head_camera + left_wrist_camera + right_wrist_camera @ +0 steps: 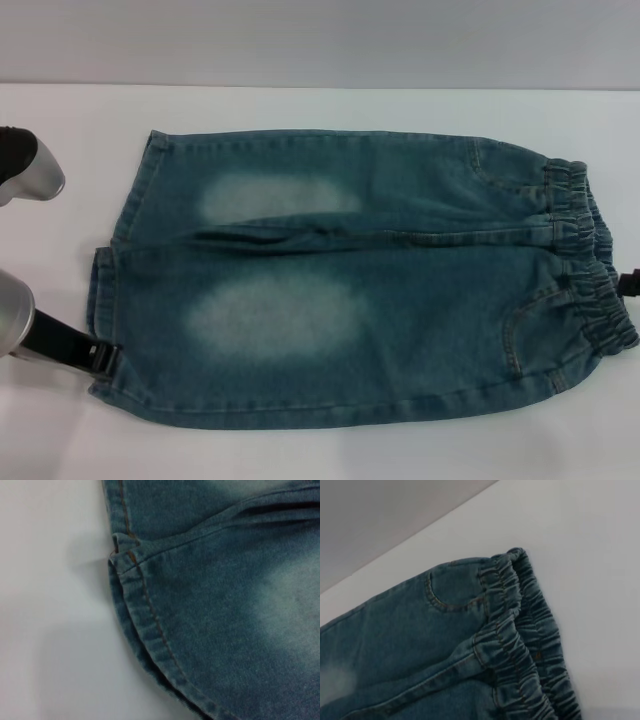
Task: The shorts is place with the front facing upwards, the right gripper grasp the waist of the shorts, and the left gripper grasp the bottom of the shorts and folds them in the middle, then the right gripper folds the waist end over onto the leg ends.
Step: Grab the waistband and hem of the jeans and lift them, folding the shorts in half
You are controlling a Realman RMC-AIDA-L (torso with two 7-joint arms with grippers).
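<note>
The white desk [330, 455] fills most of the head view, with a grey wall band across the top. Spread flat across its middle lie the shorts [350, 280], blue-green denim, front side up, set sideways: legs toward the robot's left, waist toward its right. Two pale faded patches show on the legs, one on the far leg and a larger one on the near leg, with a raised fold of cloth running between the two legs.

The waist [585, 250] is a puckered elastic band at the right end of the garment; the right wrist view shows its gathers [520, 630] up close, with a curved stitched pocket just beside it. The bottom of the shorts [115, 250], the two straight hemmed leg edges, sits at the left end; the left wrist view shows the hem [145, 630] with its tan stitching, lying on the desk where the two legs meet.

The left gripper [100, 356] is low at the near left corner, its black tip touching the near leg's hem; whether it is clenched on the cloth I cannot tell. Only a small black part of the right gripper [627, 284] peeks out just beside the waistband at the right edge; its state cannot be told either.
</note>
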